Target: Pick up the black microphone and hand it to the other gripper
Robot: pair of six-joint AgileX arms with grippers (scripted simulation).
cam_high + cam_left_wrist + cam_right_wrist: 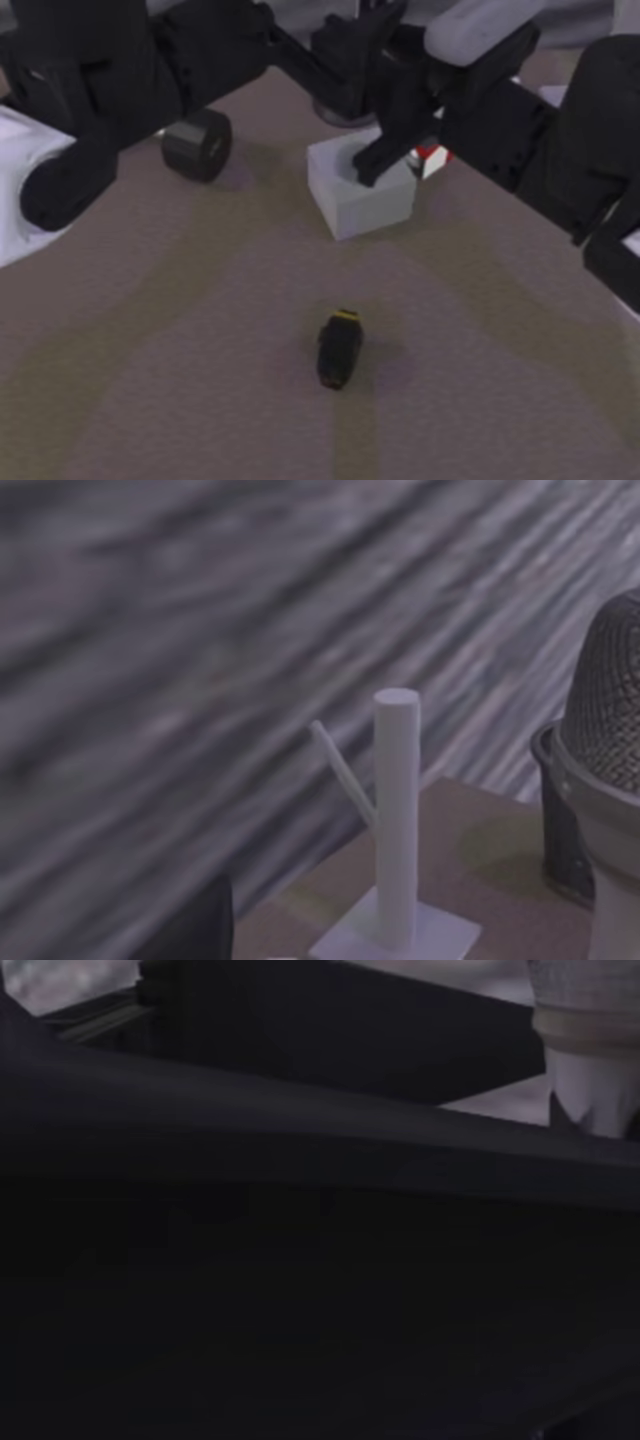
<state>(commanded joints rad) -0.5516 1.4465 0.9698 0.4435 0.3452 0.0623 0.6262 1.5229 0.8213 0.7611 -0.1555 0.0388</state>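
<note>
Both my arms meet at the far middle of the table [200,330]. My left gripper [345,75] and right gripper [375,165] crowd together above a pale block [350,205]. Whether either is clamped or spread I cannot tell; the right wrist view is dark.

The microphone [605,710] shows in both my wrist views. Its rounded silver mesh head sits close to the left camera, so I judge it is at my left gripper.

The handle is thin and probably slick, so it could twist or drop if one side lets go before the other has hold. The arms might also knock together, being this close.

A smooth white post [397,820] with a slanted branch stands on a flat base. A black dumbbell [197,145] lies at the far left. A stubby, yellow-banded black cylinder [340,347] lies nearer.
</note>
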